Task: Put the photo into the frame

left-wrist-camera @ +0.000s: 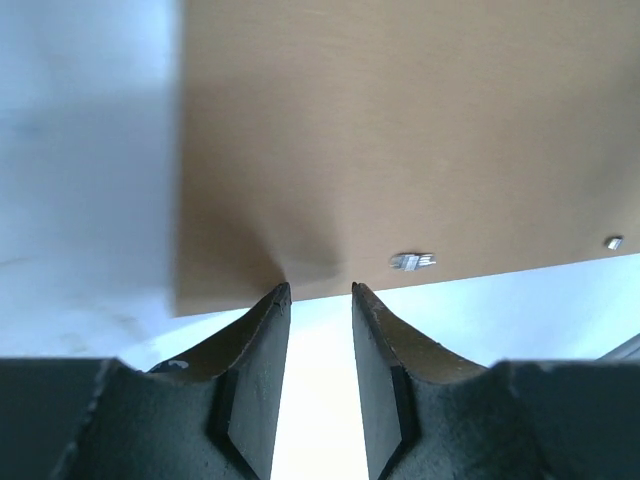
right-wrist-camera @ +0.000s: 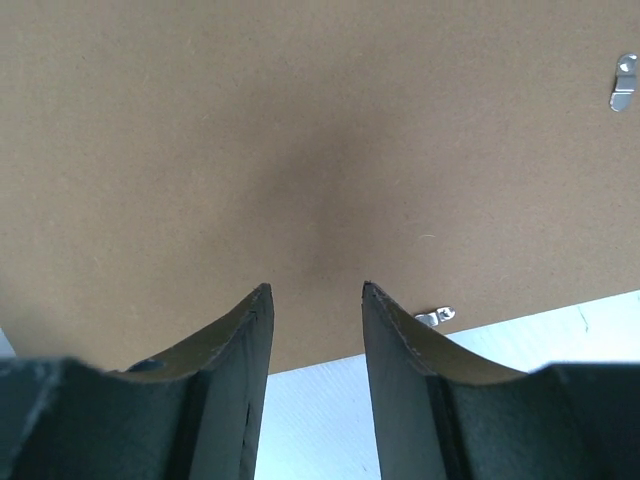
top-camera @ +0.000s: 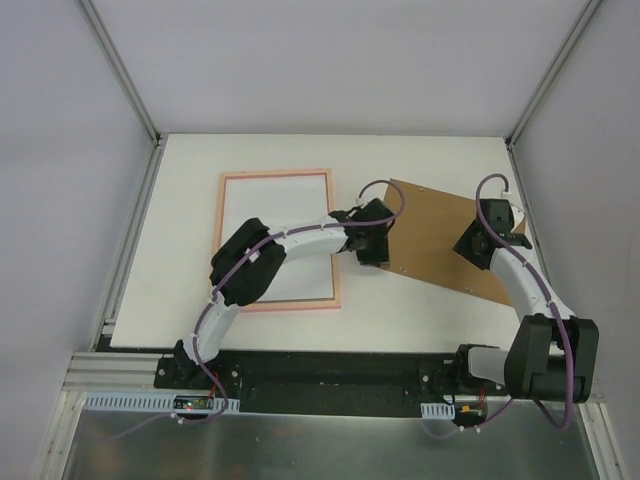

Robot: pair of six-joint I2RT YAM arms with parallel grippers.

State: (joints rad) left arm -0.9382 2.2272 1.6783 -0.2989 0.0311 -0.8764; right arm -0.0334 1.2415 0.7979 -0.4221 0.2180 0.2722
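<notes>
The frame (top-camera: 276,172) lies flat on the left half of the tabletop (top-camera: 400,315). A white sheet fills its opening, and I take it for the photo (top-camera: 275,215), lying back up; no printed side shows. So the print looks seated already, and I judge the step in hand to be bringing the brown backing board (top-camera: 430,235) over to close it in.

That board lies askew, to the right of the frame and apart from it. My left pincer (left-wrist-camera: 320,290) is at the board's near edge, close by its left corner, with the fingers a narrow gap apart and nothing between them. My right pincer (right-wrist-camera: 315,290) hangs over the board's right part, just inside the near edge, with the fingers wider apart and also empty. Whether either tip touches the board I cannot tell.

To do this well I would:
- Get one finger of the left pincer under the corner and close on the edge, rather than press down on a flat panel.
- Keep clear of the small metal clip (left-wrist-camera: 412,261) near that edge.
- Steady the right side so the board does not swing.
- Turn it square to the frame before lowering it, so it does not drag the white sheet out of place.
</notes>
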